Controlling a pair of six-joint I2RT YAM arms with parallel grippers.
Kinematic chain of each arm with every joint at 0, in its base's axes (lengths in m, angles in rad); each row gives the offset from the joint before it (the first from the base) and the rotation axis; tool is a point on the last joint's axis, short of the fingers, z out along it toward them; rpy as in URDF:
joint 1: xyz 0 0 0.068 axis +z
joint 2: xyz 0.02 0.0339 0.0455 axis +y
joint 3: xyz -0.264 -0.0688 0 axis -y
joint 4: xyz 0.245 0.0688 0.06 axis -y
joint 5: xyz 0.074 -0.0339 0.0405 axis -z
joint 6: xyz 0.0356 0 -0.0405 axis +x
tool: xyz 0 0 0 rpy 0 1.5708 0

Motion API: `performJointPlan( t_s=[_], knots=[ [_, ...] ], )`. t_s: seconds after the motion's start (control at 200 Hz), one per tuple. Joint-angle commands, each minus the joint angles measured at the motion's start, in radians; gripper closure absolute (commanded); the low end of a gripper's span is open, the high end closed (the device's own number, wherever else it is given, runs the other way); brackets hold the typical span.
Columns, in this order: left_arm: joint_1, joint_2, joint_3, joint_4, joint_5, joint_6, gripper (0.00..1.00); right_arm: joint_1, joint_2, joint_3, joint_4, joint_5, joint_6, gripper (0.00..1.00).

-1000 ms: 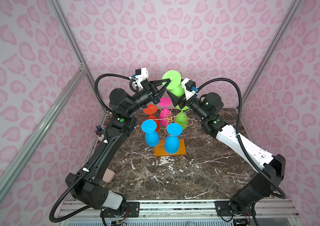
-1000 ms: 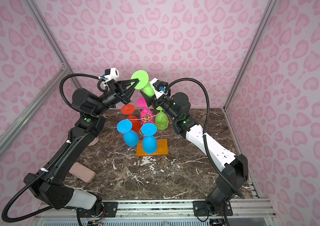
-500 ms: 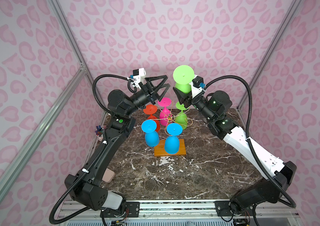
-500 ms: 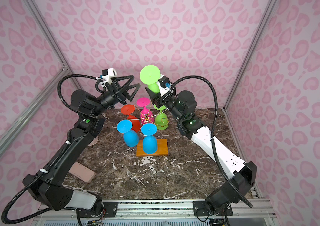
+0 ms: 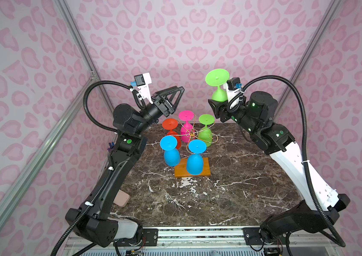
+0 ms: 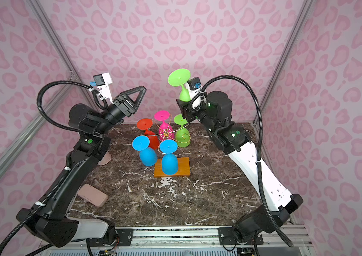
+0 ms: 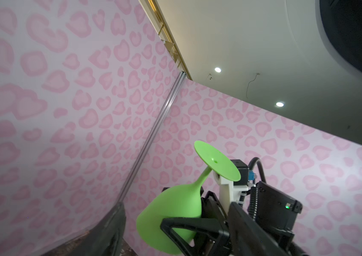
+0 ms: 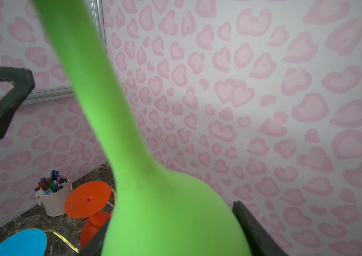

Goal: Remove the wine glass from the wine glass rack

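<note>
Above dark marble tabletop (image 5: 231, 199), inside pink heart-print walls (image 5: 175, 33): right gripper (image 5: 216, 105) clamped on lime wine glass (image 5: 218, 95) bowl; left gripper (image 5: 179, 94) wide apart, empty.

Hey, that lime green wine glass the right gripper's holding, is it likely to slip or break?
The matte, opaque lime green wine glass looks like plastic, so probably light and not brittle. The right gripper clamps its rounded, tapering bowl, so it could slide out.

No readable text, no brand or number, marker pens (image 8: 51, 182) in a pot (image 8: 53, 205) – labels too small to read
</note>
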Motion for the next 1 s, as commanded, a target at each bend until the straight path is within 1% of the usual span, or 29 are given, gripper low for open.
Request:
performJointPlan(
  t_s=[0.0,0.05,0.095,0.185,0.255,0.315,0.47,0.56,0.675,0.785,0.91,0.995],
  knots=[
    [-0.017,-0.031,-0.046,0.028,-0.079,0.475,0.27,0.003,-0.013,0.012,-0.153,0.013,0.026,0.50],
    [-0.028,-0.041,-0.066,0.029,-0.099,0.606,0.28,0.006,-0.022,0.012,-0.172,0.013,0.030,0.51],
    [-0.034,-0.044,-0.080,0.038,-0.103,0.699,0.29,0.005,-0.027,0.014,-0.191,0.015,0.034,0.51],
    [-0.043,-0.042,-0.101,0.061,-0.052,0.873,0.32,0.013,-0.035,0.012,-0.223,0.015,0.038,0.51],
    [-0.055,-0.035,-0.109,0.068,-0.015,0.983,0.32,0.026,-0.035,0.015,-0.246,0.016,0.036,0.52],
    [-0.062,-0.026,-0.104,0.063,0.013,1.049,0.34,0.035,-0.033,0.016,-0.263,0.016,0.036,0.52],
    [-0.072,-0.002,-0.093,0.059,0.054,1.177,0.37,0.065,-0.019,0.018,-0.293,0.020,0.042,0.52],
    [-0.079,0.005,-0.093,0.061,0.063,1.226,0.40,0.081,-0.006,0.028,-0.308,0.024,0.042,0.52],
    [-0.093,0.012,-0.089,0.062,0.056,1.271,0.42,0.099,0.018,0.049,-0.327,0.023,0.042,0.53],
    [-0.104,0.015,-0.086,0.057,0.069,1.308,0.43,0.116,0.045,0.080,-0.355,0.026,0.040,0.53],
    [-0.112,0.013,-0.093,0.056,0.073,1.337,0.43,0.132,0.065,0.094,-0.362,0.023,0.042,0.54],
    [-0.115,0.012,-0.102,0.060,0.068,1.355,0.46,0.138,0.074,0.100,-0.367,0.021,0.048,0.54]
  ],
)
